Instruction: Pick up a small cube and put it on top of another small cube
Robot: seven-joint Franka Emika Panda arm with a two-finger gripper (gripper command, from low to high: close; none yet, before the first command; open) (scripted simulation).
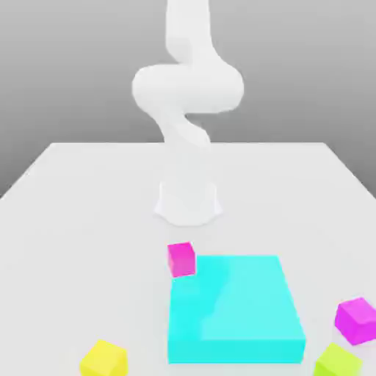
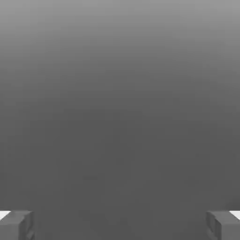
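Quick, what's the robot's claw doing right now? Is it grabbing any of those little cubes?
Gripper: open, fingers spread wide apart with nothing between them; it holds no cube.

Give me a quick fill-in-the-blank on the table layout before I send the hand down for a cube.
1. The pink cube touches a corner of the flat ____ block.
2. The cube nearest the exterior view's left is ____.
3. In the hand view, the fingers of the hand are spread ____ with nothing between them.

Missing words: cyan; yellow; apart
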